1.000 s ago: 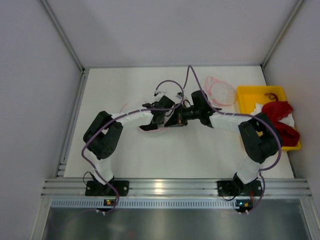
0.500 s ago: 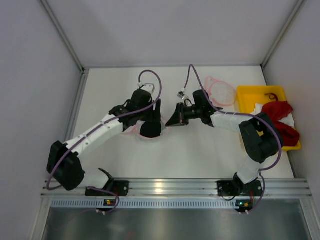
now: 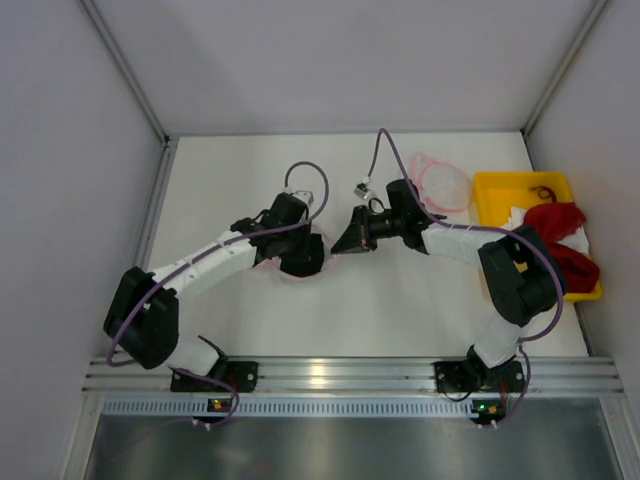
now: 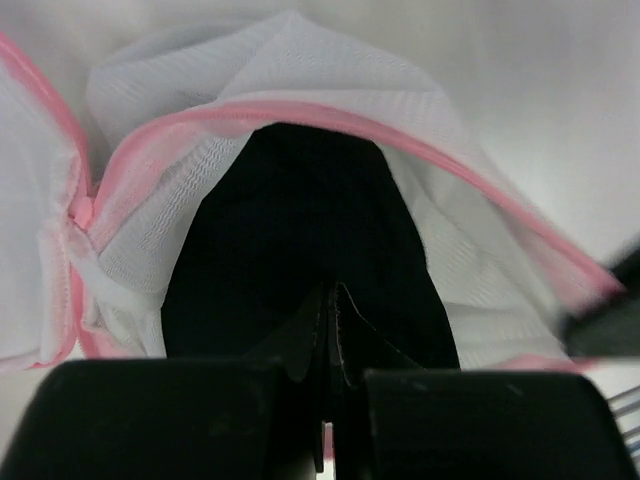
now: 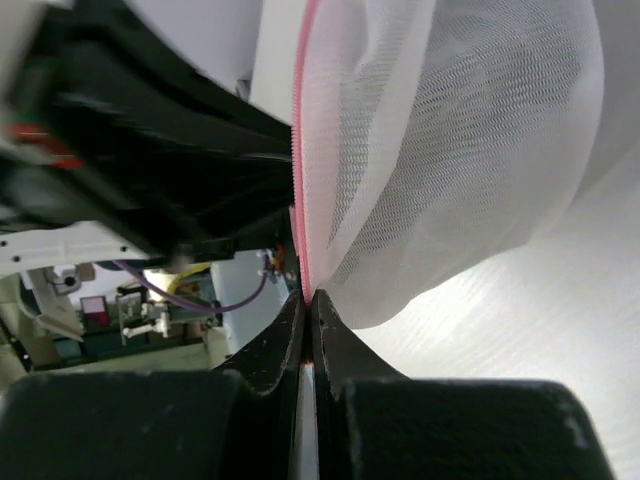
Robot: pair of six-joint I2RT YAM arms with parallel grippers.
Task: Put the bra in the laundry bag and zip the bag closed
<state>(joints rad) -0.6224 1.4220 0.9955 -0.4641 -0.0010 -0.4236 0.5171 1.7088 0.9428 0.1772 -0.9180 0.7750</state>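
Note:
The black bra (image 4: 300, 230) lies inside the open mouth of the white mesh laundry bag (image 4: 150, 200), with the pink zip rim arching over it. My left gripper (image 4: 331, 290) is shut, its tips resting against the bra's fabric; no fabric shows between the fingers. From above, the left gripper (image 3: 305, 250) sits over the bra (image 3: 300, 262) at the table's middle. The right gripper (image 5: 308, 293) is shut on the pink rim of the laundry bag (image 5: 450, 150) and holds that edge up. In the top view the right gripper (image 3: 338, 243) is just right of the bag (image 3: 268, 262).
Another round mesh bag (image 3: 442, 183) with pink trim lies at the back right. A yellow tray (image 3: 520, 183) stands at the right edge with red garments (image 3: 560, 235) spilling over it. White walls close the table in at left, back and right.
My left arm has unfolded and swung outward, and its gripper has risen a little over the bra in the bag. The right arm has barely moved.

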